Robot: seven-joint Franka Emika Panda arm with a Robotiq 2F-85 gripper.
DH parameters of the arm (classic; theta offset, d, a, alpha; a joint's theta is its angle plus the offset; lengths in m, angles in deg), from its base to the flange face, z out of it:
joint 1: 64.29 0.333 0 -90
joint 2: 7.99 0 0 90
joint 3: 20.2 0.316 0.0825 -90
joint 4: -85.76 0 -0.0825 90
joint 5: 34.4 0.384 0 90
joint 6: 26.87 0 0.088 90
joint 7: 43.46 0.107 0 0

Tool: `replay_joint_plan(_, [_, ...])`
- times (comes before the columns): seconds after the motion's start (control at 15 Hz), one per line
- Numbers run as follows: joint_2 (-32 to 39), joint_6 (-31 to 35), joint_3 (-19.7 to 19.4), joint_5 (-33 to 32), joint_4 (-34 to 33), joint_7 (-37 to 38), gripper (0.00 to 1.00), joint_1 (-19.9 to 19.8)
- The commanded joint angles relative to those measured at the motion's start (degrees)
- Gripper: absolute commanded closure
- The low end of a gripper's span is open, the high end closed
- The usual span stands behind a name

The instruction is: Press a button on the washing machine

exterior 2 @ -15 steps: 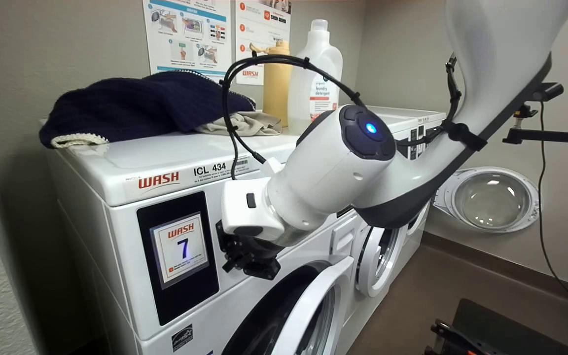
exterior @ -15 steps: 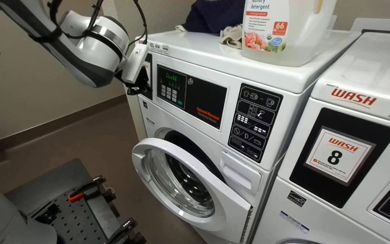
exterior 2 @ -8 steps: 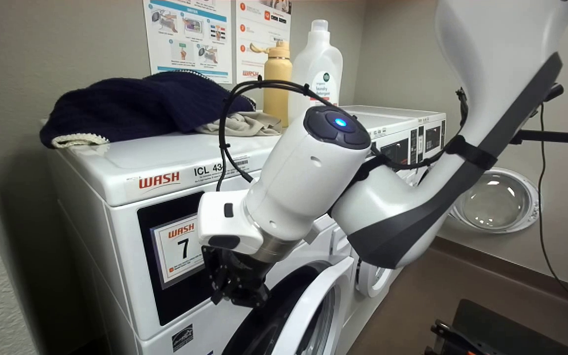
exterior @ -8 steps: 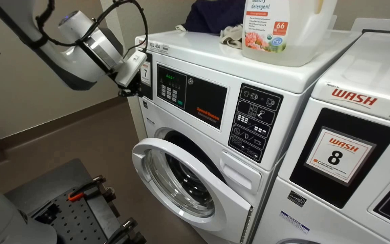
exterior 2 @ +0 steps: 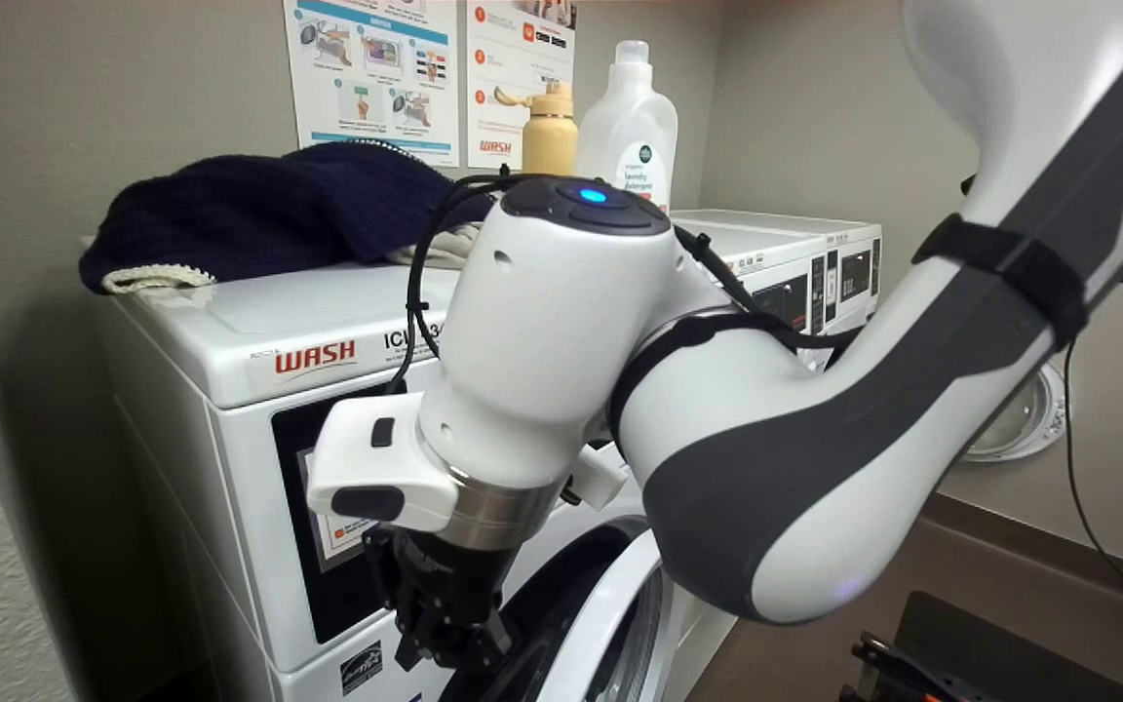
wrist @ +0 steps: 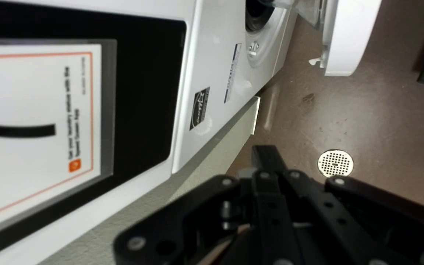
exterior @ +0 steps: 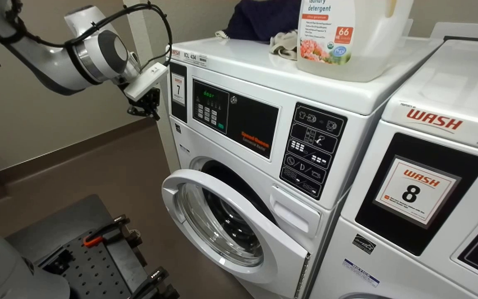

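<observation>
One pincer (wrist: 266,160), mine, tips pressed together. In an exterior view, Speed Queen washer (exterior: 264,168) at four o'clock from it, keypad (exterior: 207,114) at three. Display (exterior: 209,94) reads "door"; porthole door (exterior: 218,232) stands wide, so my press may do nothing.

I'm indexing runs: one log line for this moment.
washing machine 7 | door: open | display: green "door" | end effector: shut, empty, apart from keypad, angled downward | pressing: no
</observation>
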Motion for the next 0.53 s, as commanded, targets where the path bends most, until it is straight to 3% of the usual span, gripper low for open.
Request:
replay_joint_plan(0.0, [-4.8,-7.8,2.3,10.0,-0.9,-6.2,1.0,0.5])
replay_joint_plan(0.2, [-7.3,-13.8,2.7,16.1,-2.6,-9.2,1.0,1.2])
replay_joint_plan(0.27, [-8.0,-15.6,-0.1,17.4,-3.2,-9.6,1.0,4.3])
replay_joint_plan(0.47, [-10.1,-20.8,-1.8,18.9,-4.5,-9.3,1.0,6.4])
